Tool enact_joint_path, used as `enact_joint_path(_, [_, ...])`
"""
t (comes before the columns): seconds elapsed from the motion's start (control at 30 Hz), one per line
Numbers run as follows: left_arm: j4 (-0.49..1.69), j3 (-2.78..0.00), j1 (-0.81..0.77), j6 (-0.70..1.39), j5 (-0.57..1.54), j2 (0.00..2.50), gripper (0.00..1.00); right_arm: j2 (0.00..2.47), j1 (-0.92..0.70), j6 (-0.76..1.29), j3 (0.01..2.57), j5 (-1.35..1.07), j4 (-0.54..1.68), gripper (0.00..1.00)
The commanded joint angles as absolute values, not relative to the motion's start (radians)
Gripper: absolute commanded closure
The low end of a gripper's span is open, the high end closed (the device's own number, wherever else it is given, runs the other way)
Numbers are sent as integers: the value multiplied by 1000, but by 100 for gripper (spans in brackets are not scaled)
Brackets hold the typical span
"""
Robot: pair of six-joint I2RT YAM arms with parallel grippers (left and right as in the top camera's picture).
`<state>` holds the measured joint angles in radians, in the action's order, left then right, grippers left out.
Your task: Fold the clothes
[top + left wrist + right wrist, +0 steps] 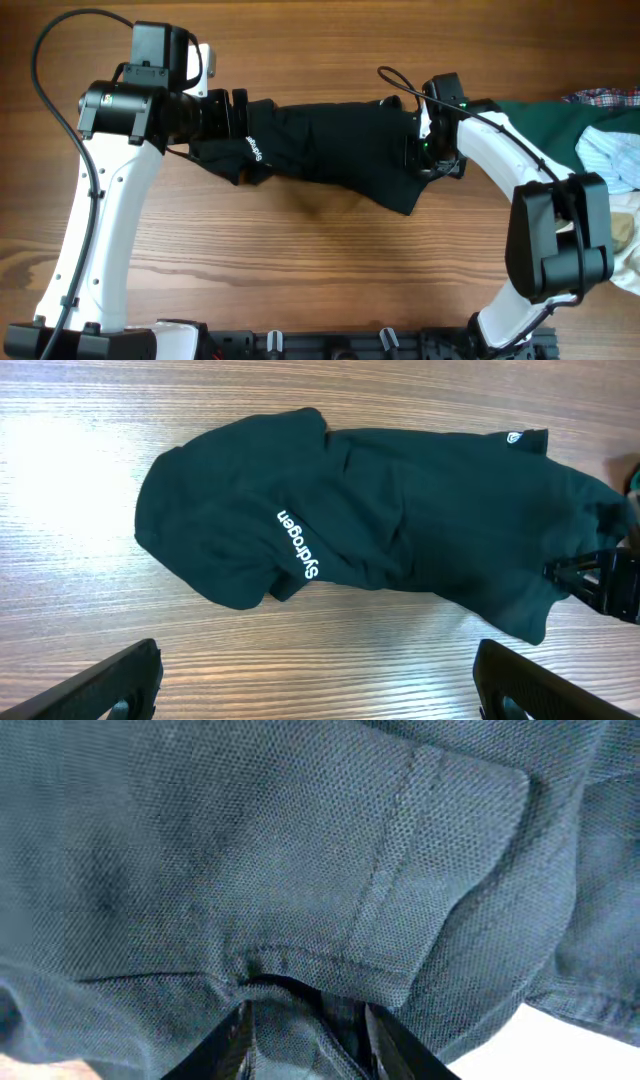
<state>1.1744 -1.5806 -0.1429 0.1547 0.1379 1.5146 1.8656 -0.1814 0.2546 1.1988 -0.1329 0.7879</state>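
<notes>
The black shirt (320, 140) lies in a crumpled heap on the brown wooden table (300, 260), stretched out between the two arms. A white word (298, 542) shows on the cloth near its left end. The left pincer (237, 113) hangs over that left end of the shirt. Its two fingers are spread very wide, and in its own camera one finger (110, 685) sits at each bottom corner. There is nothing between them, and they do not touch the shirt. The right pincer (428, 150) is down at the right end of the shirt. In its own camera the picture is almost all dark cloth (300, 850) with a sewn seam running across it. The two fingers (235, 1040) are close together at the bottom, and a fold of the shirt is tucked between them, but this pincer (310, 1040) is still closing and not yet pinching the shirt. Off to the right side of the table lie a dark green cloth (540, 120) and a pale blue and white one (610, 155).
</notes>
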Motion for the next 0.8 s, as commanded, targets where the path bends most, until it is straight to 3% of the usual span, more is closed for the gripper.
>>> enact_joint_path(0.0, [1174,-1592,-141,165,130,1511,0,1740,-178,236,1201,-124,797,73])
enact_joint_path(0.07, [1174,-1592,-141,165,130,1511,0,1668,-178,236,1201,-128,809,83])
enact_joint_path(0.1, [1175,-1592,-141,165,130,1511,0,1626,-178,238,1201,-128,818,95])
enact_joint_path(0.3, [1175,-1592,-141,165,130,1511,0,1492,-178,237,1200,-129,828,95])
enact_joint_path(0.37, [1175,-1592,-141,165,130,1511,0,1508,-178,235,1195,-121,822,77])
enact_joint_path(0.53, [1175,-1592,-141,165,130,1511,0,1662,-178,208,1173,-119,759,46])
enact_joint_path(0.63, [1176,-1592,-141,165,130,1511,0,1743,-178,209,1173,-120,751,41])
enact_joint_path(0.77, [1179,-1592,-141,165,130,1511,0,1824,-178,208,1173,-120,769,42])
